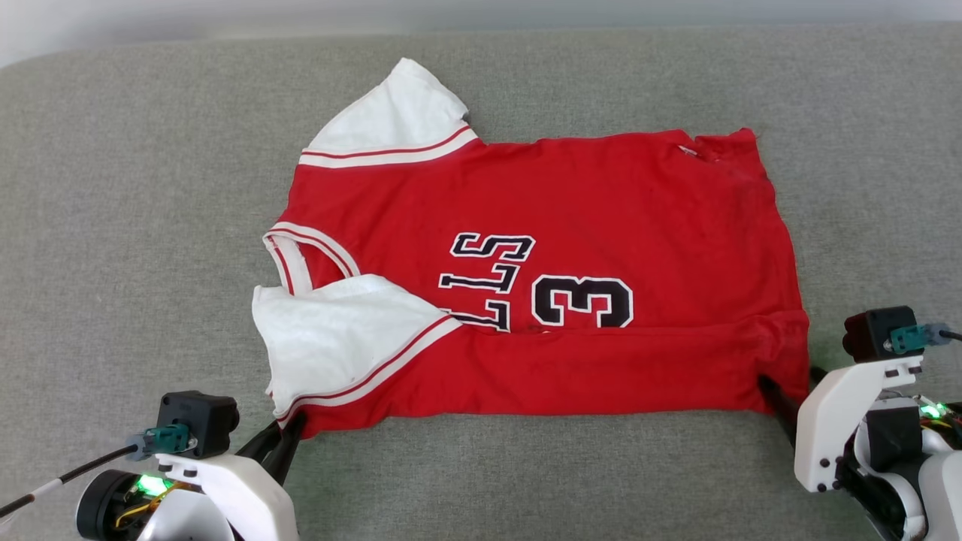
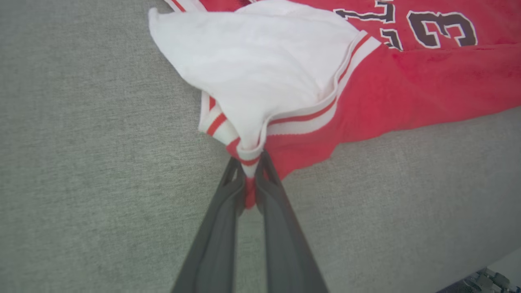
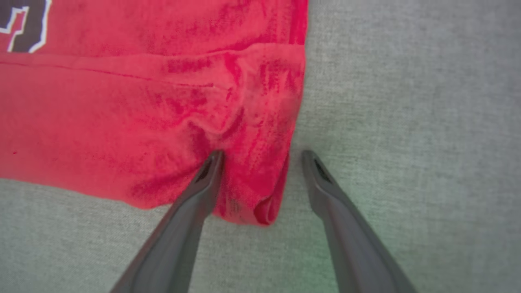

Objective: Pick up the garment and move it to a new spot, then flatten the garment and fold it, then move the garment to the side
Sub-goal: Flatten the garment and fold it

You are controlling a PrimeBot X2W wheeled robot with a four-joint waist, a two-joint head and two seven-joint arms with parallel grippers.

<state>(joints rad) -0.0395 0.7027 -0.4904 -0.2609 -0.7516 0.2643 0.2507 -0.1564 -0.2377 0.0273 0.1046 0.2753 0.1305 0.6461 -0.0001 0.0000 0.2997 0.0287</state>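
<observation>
The garment (image 1: 571,225), a red jersey with white sleeves and black-and-white lettering, lies spread on the grey cushion with its near long edge folded over. My left gripper (image 1: 289,430) is shut on the garment's near left corner, where the white sleeve's striped trim (image 2: 249,156) bunches between the fingers (image 2: 228,203). My right gripper (image 3: 262,156) is open at the near right corner (image 3: 260,195). One finger (image 3: 203,183) presses on the red cloth and the other (image 3: 321,179) rests on bare cushion, with the folded corner between them.
The grey fabric cushion (image 1: 113,225) extends well beyond the jersey on every side. Its rounded far edge (image 1: 150,49) meets a pale wall at the top of the head view.
</observation>
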